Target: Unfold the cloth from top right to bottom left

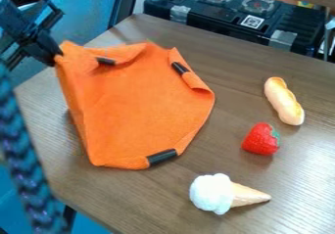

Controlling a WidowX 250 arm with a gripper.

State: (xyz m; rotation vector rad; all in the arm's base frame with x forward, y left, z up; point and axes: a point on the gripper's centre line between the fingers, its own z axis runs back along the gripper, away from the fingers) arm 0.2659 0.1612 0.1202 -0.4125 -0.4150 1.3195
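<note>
Cloth [140, 110] on wooden table [140, 198], corner pinched in claw [54, 57]

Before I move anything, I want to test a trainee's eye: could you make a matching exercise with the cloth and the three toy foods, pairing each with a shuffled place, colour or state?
1. Cloth
2. Bread
3. Strawberry
4. Ice cream cone

A. Red with green leaves
B. On its side, nearest the camera of the foods
C. Orange, one corner at the gripper
D. Farthest from the camera of the foods

Right pairs: 1-C, 2-D, 3-A, 4-B.
</note>
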